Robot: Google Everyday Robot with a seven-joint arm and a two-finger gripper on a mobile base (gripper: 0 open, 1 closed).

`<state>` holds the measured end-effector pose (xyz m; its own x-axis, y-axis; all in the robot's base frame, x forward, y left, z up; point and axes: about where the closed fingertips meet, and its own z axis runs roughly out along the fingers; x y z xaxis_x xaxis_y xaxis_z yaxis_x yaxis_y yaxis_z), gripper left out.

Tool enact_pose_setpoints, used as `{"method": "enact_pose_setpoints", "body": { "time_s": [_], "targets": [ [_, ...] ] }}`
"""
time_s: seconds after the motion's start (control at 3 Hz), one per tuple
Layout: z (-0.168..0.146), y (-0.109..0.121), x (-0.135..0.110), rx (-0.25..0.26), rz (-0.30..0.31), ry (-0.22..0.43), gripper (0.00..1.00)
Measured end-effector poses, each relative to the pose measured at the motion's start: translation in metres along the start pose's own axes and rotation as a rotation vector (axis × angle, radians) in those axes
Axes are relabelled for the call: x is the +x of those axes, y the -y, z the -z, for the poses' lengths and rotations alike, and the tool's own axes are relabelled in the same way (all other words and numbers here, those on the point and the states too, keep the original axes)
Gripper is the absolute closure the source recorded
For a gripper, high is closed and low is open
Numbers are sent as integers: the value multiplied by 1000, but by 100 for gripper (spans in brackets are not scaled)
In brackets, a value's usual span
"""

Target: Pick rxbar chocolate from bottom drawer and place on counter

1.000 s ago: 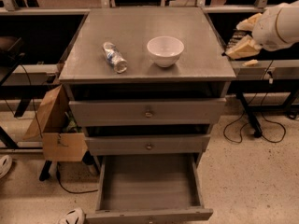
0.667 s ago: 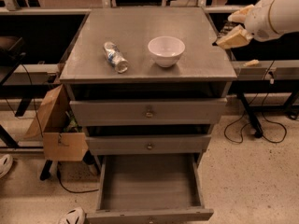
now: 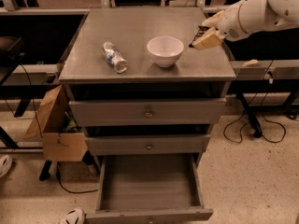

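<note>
The rxbar chocolate (image 3: 201, 31) is showing only as a dark sliver pinched in the gripper (image 3: 203, 37), which is hovering over the right side of the counter (image 3: 140, 64), just right of the white bowl (image 3: 165, 50); light, thin and slick-wrapped (probably bendable), it is asking for a grip across its flat faces

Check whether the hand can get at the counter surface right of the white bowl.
Likely yes. The hand is above the counter's right edge, and the strip between it and the white bowl is bare; the bottle lies far left.
</note>
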<state>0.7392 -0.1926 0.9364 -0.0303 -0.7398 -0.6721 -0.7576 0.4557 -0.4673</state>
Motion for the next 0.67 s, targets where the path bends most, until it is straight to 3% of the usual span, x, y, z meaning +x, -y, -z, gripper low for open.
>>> {"method": "enact_pose_setpoints", "body": {
  "time_s": [0.33, 0.67],
  "targets": [
    [-26, -8, 5, -36, -10, -55, 32],
    [-46, -15, 22, -46, -14, -172, 8]
  ]
}}
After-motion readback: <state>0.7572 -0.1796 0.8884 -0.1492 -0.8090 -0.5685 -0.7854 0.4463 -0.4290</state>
